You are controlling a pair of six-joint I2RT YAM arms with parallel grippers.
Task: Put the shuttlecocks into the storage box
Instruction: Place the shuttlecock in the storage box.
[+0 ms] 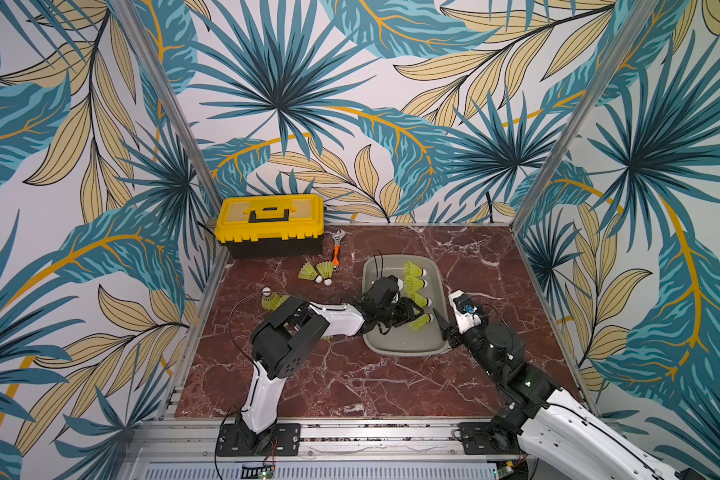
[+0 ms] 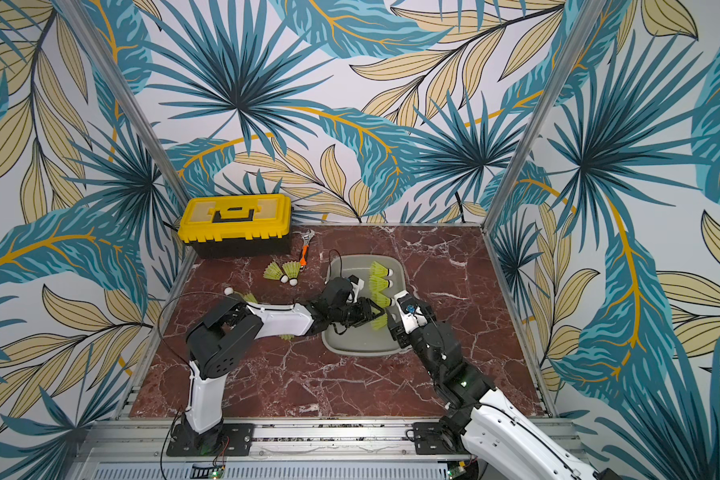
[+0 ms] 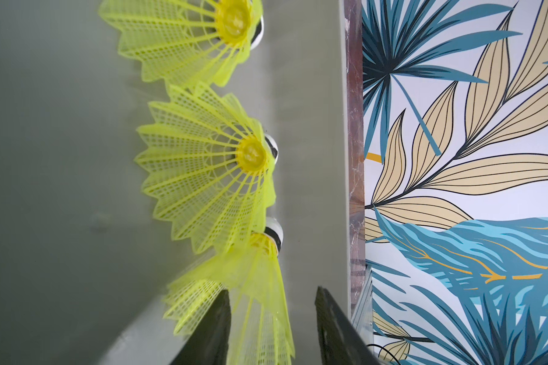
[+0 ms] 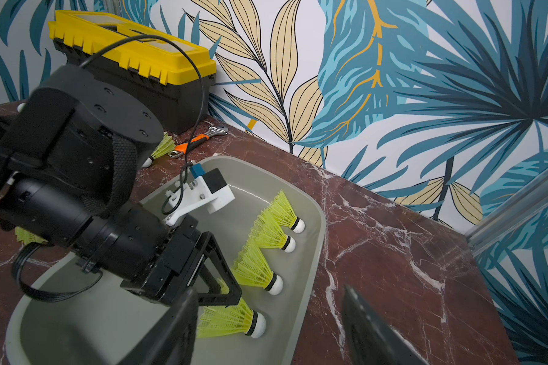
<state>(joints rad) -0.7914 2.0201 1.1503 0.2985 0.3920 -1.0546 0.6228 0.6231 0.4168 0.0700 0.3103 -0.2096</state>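
Right wrist view puts the right gripper [image 4: 269, 290] at the bottom of the frame for you. Its jaws stand wide apart with nothing between them, at the right rim of the box [image 4: 317, 246]. Left wrist view shows you the left gripper [image 3: 272, 290] at the bottom edge, inside the box. Its fingers [image 3: 211, 328] stand apart. The skirt of the nearest shuttlecock [image 3: 260, 268] lies between them, against one finger and clear of the other, so this gripper is open and grips nothing.

In both top views you find the box right of centre on the table [image 1: 350, 390], in the lower middle of the frame. Four shuttlecocks [image 1: 414, 284] lie in it in a row along its right wall, white tips toward that wall and skirts toward the middle. The left gripper is over the lowest one. Left of the box, a sliver of yellow-green [image 2: 285, 336] shows under the left arm [image 2: 283, 322]; you cannot tell how it lies. Higher and farther left, one shuttlecock [image 1: 273, 302] lies at the arm's elbow, white tip toward the upper left. Beyond it, two more [image 1: 308, 272] lie close side by side, just left of the wrench [image 1: 336, 253]. Farthest, the toolbox [image 1: 271, 224] stands in the table's upper left corner.
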